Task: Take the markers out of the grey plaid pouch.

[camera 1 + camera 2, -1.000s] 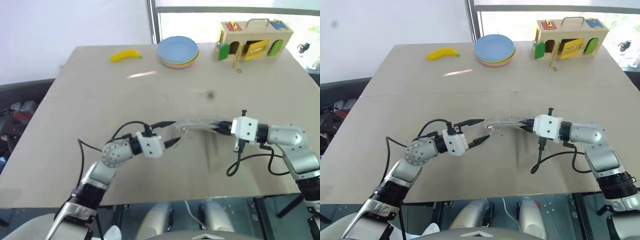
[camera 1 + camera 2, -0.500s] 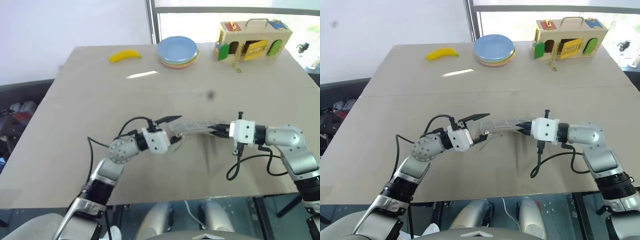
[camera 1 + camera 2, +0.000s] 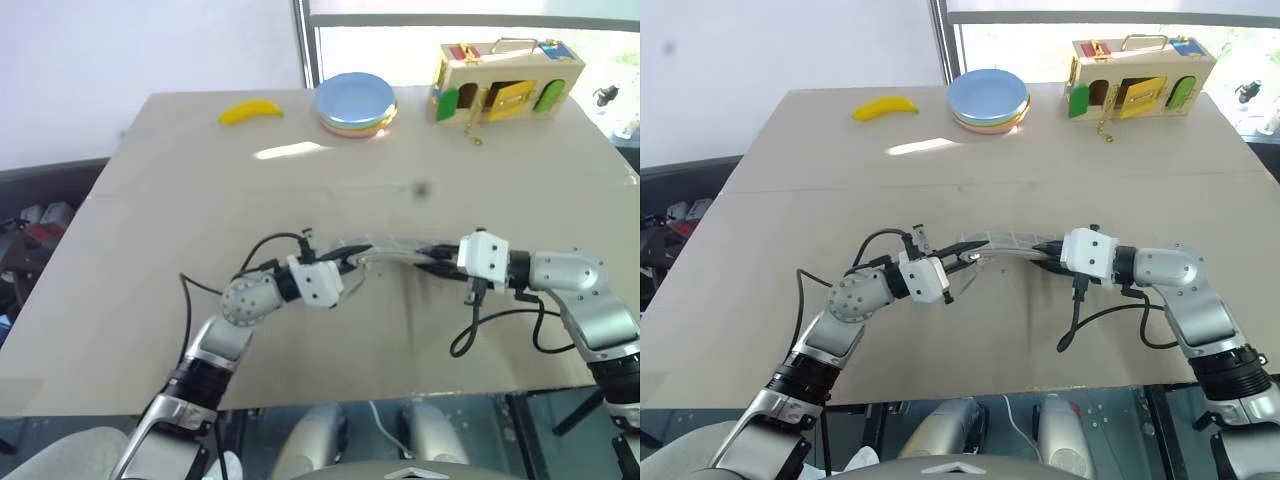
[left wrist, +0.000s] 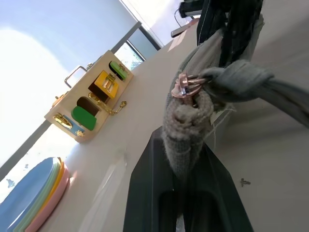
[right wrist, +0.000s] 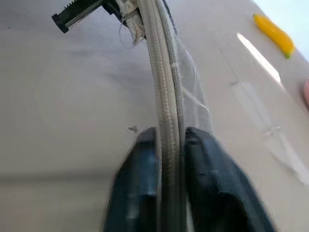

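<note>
The grey plaid pouch (image 3: 392,249) hangs stretched just above the table between my two grippers. My left gripper (image 3: 346,265) is shut on its left end; in the left wrist view the fabric end (image 4: 186,130) is pinched between the fingers, with the copper zipper pull (image 4: 184,90) just past them. At the pouch's right end is my right gripper (image 3: 436,261), and the right wrist view shows the pouch edge (image 5: 166,96) clamped between its fingers. The markers are hidden.
At the far side of the table (image 3: 200,200) lie a yellow banana (image 3: 250,110), a stack of plates (image 3: 356,102) with a blue one on top, and a wooden latch box (image 3: 508,78). The table's near edge runs below both arms.
My left gripper moved right to the pouch's left end and shut on it. The right gripper stayed at the other end of the pouch.
</note>
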You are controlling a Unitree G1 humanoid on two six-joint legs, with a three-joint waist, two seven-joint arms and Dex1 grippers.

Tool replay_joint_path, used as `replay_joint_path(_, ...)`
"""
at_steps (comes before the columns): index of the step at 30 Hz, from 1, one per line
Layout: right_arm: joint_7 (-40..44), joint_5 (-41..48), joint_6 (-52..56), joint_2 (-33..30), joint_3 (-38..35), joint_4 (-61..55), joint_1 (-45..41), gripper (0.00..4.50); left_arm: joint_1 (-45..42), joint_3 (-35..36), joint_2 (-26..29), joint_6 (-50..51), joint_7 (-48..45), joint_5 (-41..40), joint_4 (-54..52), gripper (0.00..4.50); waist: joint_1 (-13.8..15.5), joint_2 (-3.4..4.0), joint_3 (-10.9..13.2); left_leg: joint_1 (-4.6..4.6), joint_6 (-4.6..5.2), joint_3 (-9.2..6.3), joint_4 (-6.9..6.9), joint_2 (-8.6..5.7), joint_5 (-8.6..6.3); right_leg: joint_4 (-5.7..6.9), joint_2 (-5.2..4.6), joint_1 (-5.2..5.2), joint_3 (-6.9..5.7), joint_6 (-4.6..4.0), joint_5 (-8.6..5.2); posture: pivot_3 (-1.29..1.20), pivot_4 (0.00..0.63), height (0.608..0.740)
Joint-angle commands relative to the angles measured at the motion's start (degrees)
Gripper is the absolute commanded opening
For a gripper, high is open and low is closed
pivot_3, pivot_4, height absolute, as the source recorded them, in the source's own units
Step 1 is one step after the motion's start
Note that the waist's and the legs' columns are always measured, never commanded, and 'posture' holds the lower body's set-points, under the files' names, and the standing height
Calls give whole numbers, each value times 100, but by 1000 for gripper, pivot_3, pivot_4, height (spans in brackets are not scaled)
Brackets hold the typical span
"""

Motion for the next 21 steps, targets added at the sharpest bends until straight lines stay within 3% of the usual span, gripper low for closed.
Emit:
replay_joint_path(1,-476,-174,-37,97,-226,-319,-142,2465,-88,104,-146,39,408,257,-167,0,3,0,0,0,0,0,0,0,0,0,0,0,1,0,0,0,150,740)
replay_joint_path(5,-581,641,910,237,-438,-1067,-85,4431,-128,49,-461,55,961,763,-166,0,15,0,0,-5,0,-2,4,-1,0,2,0,0,-1,0,0,0,150,740)
replay_joint_path(10,-956,1956,2881,274,-686,-1974,271,4431,-210,-77,-774,249,1420,1311,-46,0,54,-5,-3,-7,1,-5,8,-1,0,1,0,1,-4,0,0,0,150,740)
replay_joint_path(14,-1364,1932,3107,405,-651,-2327,460,4431,-268,-95,-964,317,1899,1735,19,0,99,-6,-3,-9,1,-3,11,-1,-1,3,0,1,-2,1,0,0,150,740)
replay_joint_path(18,-2080,1899,3100,881,-863,-2436,709,4431,-181,36,-1436,1150,1665,867,-19,0,128,-8,-5,-10,1,-6,13,-1,-1,5,0,1,-6,1,0,0,150,740)
replay_joint_path(21,-2629,2371,3698,1235,-1086,-2603,990,4431,-139,69,-1596,1464,1502,483,-26,0,132,-10,-6,-13,1,-7,20,-3,-1,5,-1,1,-8,1,1,0,150,740)
